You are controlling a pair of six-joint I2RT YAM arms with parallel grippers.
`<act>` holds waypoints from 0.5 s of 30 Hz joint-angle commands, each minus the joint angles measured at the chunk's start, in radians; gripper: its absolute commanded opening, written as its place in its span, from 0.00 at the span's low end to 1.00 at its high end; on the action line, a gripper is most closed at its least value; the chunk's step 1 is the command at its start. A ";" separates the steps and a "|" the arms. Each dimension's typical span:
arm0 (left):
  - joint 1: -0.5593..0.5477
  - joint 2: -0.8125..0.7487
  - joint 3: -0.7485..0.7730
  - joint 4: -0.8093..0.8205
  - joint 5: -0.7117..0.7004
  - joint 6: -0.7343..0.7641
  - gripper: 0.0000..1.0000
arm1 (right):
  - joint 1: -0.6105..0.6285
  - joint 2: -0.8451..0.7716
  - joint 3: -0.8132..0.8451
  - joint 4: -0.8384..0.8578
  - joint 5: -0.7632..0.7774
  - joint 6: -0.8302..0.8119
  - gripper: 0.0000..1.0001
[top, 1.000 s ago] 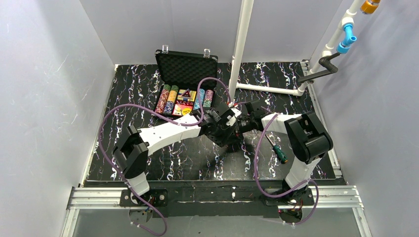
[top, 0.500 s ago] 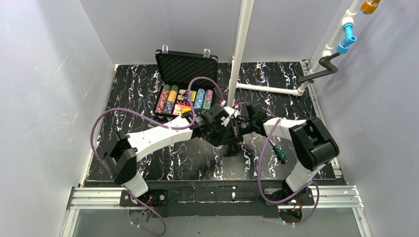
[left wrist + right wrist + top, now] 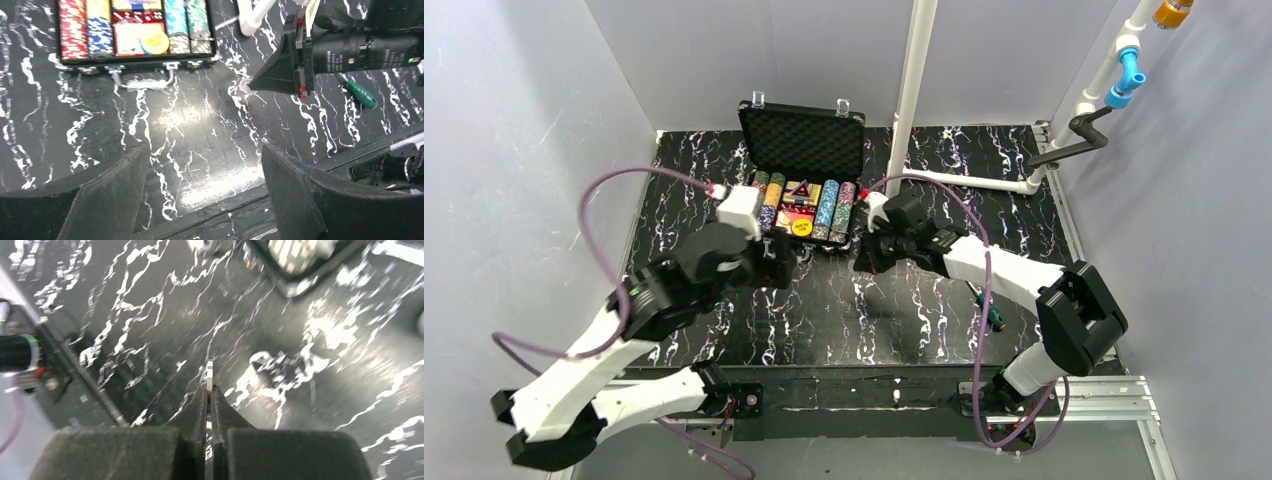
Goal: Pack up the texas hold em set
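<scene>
The black foam-lined case stands open at the back with rows of poker chips, a red triangle and a yellow disc inside. The left wrist view shows its front wall, the chips and the yellow disc lying on the red card deck. My right gripper, just right of the case's front, is shut on a thin white disc seen edge-on. My left gripper is open and empty over bare mat in front of the case.
A green-handled screwdriver lies on the mat to the right. A white upright pipe rises just right of the case, with a horizontal branch toward the right wall. The metal rail runs along the near edge.
Both grippers were together mid-table. My left gripper has opened and drawn back to the left. My right gripper has shut on the white disc and moved left toward the case.
</scene>
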State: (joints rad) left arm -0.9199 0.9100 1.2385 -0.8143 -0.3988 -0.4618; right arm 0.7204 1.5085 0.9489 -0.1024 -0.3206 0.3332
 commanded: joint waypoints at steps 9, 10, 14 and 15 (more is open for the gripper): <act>0.001 -0.254 -0.024 -0.194 -0.109 -0.044 0.83 | 0.157 0.272 0.407 -0.133 0.433 -0.690 0.01; 0.001 -0.256 -0.022 -0.205 -0.106 -0.046 0.83 | 0.162 0.291 0.435 -0.148 0.429 -0.718 0.01; 0.001 -0.272 -0.034 -0.217 -0.096 -0.056 0.83 | 0.182 0.355 0.489 -0.181 0.425 -0.800 0.01; 0.001 -0.275 -0.038 -0.217 -0.096 -0.059 0.83 | 0.183 0.366 0.500 -0.186 0.430 -0.805 0.01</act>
State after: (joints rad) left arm -0.9199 0.6403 1.2179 -0.9894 -0.4793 -0.5037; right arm 0.8909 1.8442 1.3746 -0.2432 0.0723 -0.3397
